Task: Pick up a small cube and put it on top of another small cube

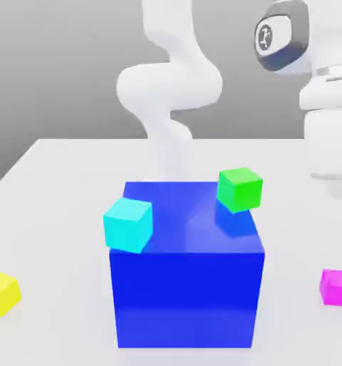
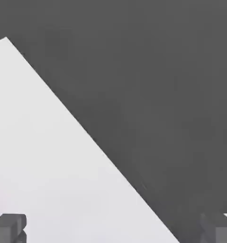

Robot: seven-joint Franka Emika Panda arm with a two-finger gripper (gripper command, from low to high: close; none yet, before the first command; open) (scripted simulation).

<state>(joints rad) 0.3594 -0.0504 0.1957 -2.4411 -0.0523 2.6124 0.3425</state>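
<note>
Right up front in the exterior view sits the big blue block (image 1: pixel 186 286), filling the lower middle of the frame. At the lower left edge, a yellow cube (image 1: pixel 2 293) rests on the white table (image 1: pixel 59 186); at the lower right edge lies the small magenta cube (image 1: pixel 337 287), on the table and well apart from the block. Moving back, a cyan cube (image 1: pixel 128 224) hangs tilted at the block's upper left corner, and a green cube (image 1: pixel 239 189) perches tilted at its far right corner. Behind them the white arm (image 1: pixel 170 86) curls up the middle, its hand in the upper right, above the magenta cube. From the hand view, the gripper (image 2: pixel 113 230) has its fingers (image 2: pixel 10 227) spread wide, a sliver of magenta just beside one tip.
</note>
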